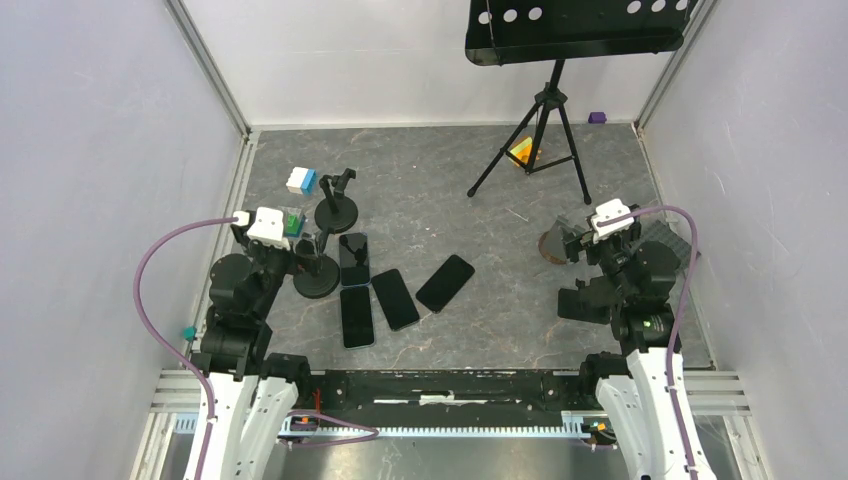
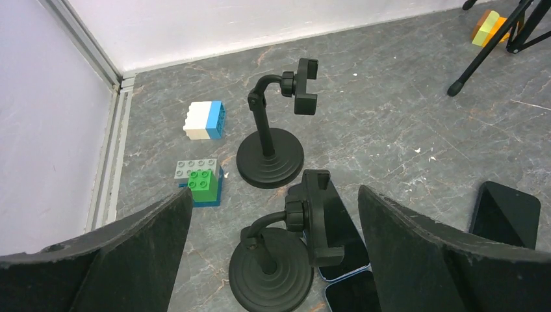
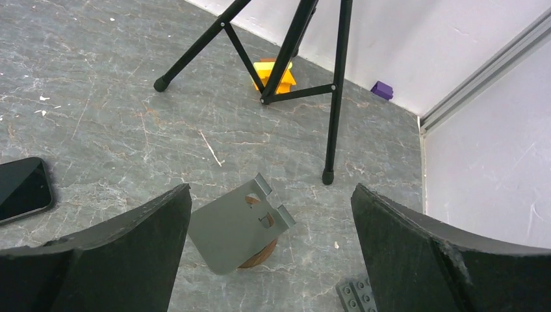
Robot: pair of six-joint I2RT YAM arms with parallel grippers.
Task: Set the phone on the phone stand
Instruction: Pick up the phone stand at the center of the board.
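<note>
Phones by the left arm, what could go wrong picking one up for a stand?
The phones lie flat and nearly touching, so the open left gripper may slip on a thin edge or shove a neighbour. The near stand sits right beside them under that gripper; a descent could tip it.

Grey marbled tabletop (image 1: 470,200), four dark phones (image 1: 396,298) lying flat left of centre, two black phone stands (image 1: 337,212) just beside them, toy bricks (image 1: 301,181) near the left wall, tripod (image 1: 540,140) standing at the back, yellow block (image 1: 521,152) between its legs, purple block (image 1: 597,117) by the far right corner.
</note>
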